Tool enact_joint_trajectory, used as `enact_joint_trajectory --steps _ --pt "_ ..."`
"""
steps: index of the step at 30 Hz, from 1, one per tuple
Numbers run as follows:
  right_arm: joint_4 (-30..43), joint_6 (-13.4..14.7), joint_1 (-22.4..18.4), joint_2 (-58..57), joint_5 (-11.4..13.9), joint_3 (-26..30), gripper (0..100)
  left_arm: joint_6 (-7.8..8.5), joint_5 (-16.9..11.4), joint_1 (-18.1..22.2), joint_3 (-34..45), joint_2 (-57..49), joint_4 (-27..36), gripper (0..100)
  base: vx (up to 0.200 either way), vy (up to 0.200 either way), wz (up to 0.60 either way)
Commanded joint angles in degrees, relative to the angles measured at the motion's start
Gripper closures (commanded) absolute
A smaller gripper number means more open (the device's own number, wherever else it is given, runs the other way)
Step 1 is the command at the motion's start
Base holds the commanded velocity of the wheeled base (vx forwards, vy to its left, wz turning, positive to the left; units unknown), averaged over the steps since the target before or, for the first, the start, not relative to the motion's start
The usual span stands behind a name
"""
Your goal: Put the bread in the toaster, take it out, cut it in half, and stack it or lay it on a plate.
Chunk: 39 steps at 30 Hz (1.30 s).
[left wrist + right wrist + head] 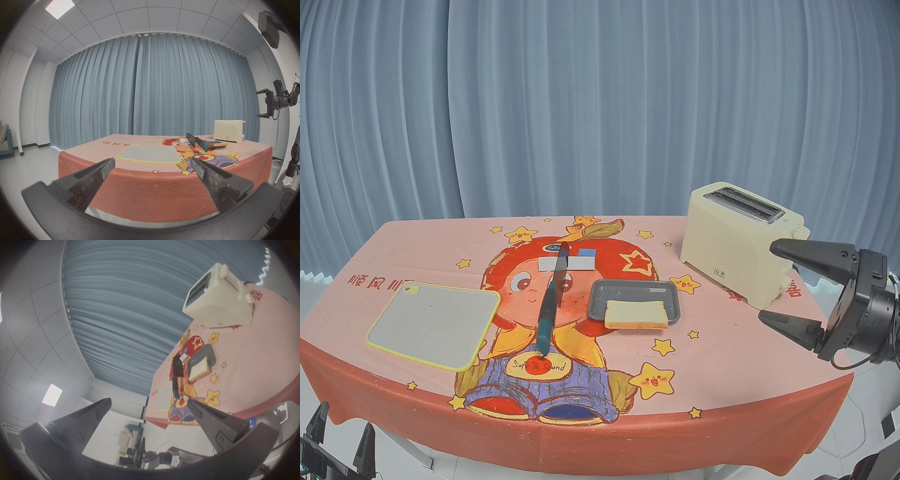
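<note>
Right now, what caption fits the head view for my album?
Bread lies on a gray tray between knife and toaster, right gripper open nearby.

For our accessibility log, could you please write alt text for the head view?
A slice of bread lies on a grey tray at the middle of a pink cartoon-print table, with a cream toaster to its right and a teal-handled knife and a cutting board to its left. The right gripper hangs open beside the toaster.
</note>
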Motion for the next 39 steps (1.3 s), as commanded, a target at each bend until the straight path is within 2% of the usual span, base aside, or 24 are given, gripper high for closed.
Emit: enact_joint_trajectory --steps 1,12,18,39 --pt "-1.94 0.06 0.15 3.28 -1.56 0.1 0 -0.01 0.0 0.02 1.01 -0.31 -0.02 0 0.0 0.0 0.0" --pt "-2.82 -0.03 -0.03 4.77 -2.0 0.72 0 -0.01 0.0 0.02 1.01 -0.31 -0.02 0 0.0 0.0 0.0" --pt "-3.09 -0.11 -0.03 7.23 -3.85 0.72 0 -0.01 0.0 0.02 1.01 -0.31 -0.02 0 0.0 0.0 0.0" --pt "-3.09 0.06 0.85 10.49 -3.76 0.72 0 -0.01 0.0 0.02 1.01 -0.31 -0.02 0 0.0 0.0 0.0"
